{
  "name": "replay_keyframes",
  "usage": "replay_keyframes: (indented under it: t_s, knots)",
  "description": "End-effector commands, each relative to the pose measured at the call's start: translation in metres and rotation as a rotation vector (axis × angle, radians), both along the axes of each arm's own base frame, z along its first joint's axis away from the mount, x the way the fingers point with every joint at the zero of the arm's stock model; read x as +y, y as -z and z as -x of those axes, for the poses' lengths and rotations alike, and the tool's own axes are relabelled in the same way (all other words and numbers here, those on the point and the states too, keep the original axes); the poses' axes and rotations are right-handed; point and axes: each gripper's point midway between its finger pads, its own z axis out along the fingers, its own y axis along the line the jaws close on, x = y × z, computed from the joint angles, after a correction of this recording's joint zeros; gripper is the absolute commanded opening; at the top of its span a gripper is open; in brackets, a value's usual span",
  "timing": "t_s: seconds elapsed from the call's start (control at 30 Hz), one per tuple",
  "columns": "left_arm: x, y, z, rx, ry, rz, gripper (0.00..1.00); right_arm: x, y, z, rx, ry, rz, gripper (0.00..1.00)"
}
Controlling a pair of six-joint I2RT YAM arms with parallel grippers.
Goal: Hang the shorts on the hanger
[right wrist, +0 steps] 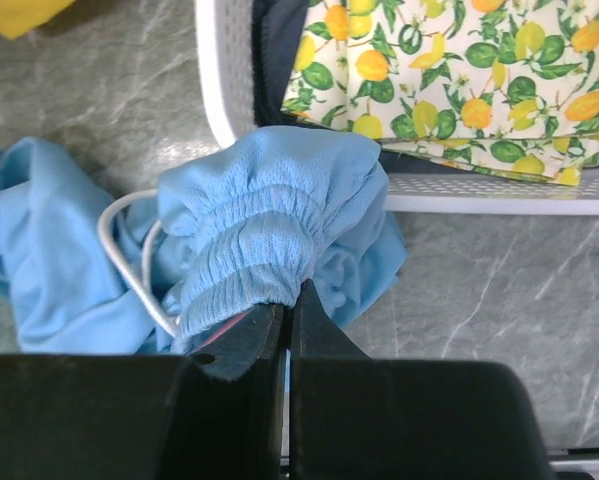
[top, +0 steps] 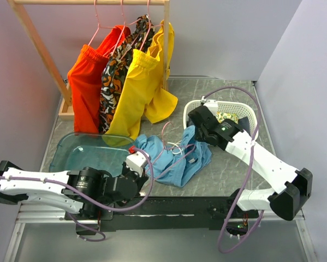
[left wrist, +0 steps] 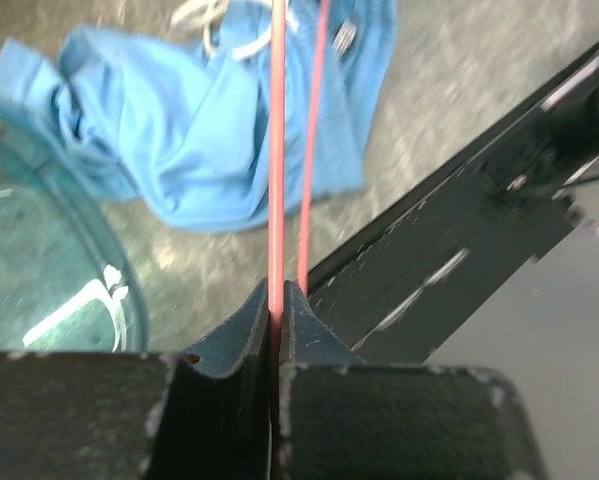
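The light blue shorts (top: 177,161) lie crumpled on the grey table between the two arms, their white drawstring loose on top. My right gripper (top: 197,136) is shut on the gathered elastic waistband (right wrist: 264,230) and holds that end up beside the basket. My left gripper (top: 137,162) is shut on the thin pink wire of the hanger (left wrist: 276,150). A second run of wire (left wrist: 314,120) lies next to it. Both wires stretch away over the shorts (left wrist: 219,140). The hanger's hook (top: 165,129) curls up above the cloth. In the right wrist view a little pink shows under the waistband by the right gripper (right wrist: 289,300).
A white basket (top: 250,112) at the right holds a lemon-print cloth (right wrist: 449,80). A teal see-through tub (top: 76,150) sits at the left, close to the left arm. At the back a wooden rack (top: 40,46) carries orange, patterned and yellow garments (top: 138,82) on pink hangers.
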Motion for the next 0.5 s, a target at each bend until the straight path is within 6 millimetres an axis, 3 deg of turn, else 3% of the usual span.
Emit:
replay_keyframes:
  t_s: [0.0, 0.27, 0.4, 0.47]
  knots:
    - [-0.015, -0.03, -0.011, -0.081, -0.066, 0.167, 0.01, 0.02, -0.034, 0.002, -0.058, -0.08, -0.091, 0.0]
    - [-0.034, -0.026, -0.01, -0.172, -0.167, 0.231, 0.01, 0.064, -0.084, 0.018, -0.126, -0.201, -0.162, 0.0]
    - [-0.039, -0.027, -0.007, -0.224, -0.223, 0.271, 0.01, 0.082, -0.093, 0.026, -0.132, -0.254, -0.215, 0.0]
    - [-0.046, -0.031, -0.005, -0.22, -0.212, 0.313, 0.01, 0.085, -0.088, 0.028, -0.118, -0.262, -0.226, 0.05]
